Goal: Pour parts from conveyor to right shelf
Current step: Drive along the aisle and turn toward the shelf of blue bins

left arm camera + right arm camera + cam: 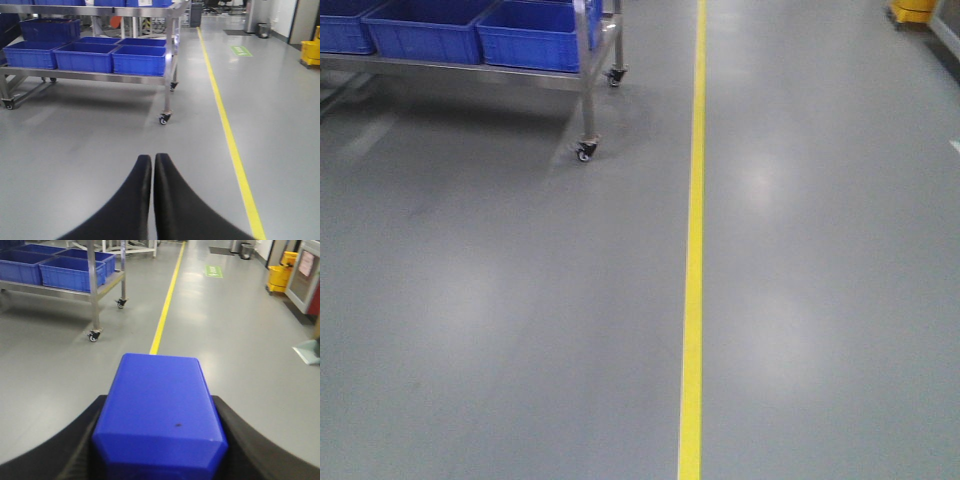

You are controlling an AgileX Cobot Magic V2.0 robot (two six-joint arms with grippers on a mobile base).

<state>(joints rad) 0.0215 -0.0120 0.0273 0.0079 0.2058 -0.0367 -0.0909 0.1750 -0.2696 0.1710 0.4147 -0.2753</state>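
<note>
My right gripper (159,405) is shut on a small blue plastic box (159,400), seen from its closed underside; the black fingers (82,440) press both its sides. Its contents are hidden. My left gripper (152,159) is shut and empty, pointing over bare grey floor. A steel wheeled shelf (125,77) carrying several blue bins (137,59) stands ahead to the left; it also shows in the front view (582,60) and in the right wrist view (92,287). No conveyor is in view. Neither gripper shows in the front view.
A yellow floor line (692,260) runs straight ahead. A shelf caster (585,150) sits close to its left. A yellow mop bucket (279,277) and a cabinet (305,275) stand at far right. Bins (264,30) stand at the far end of the aisle.
</note>
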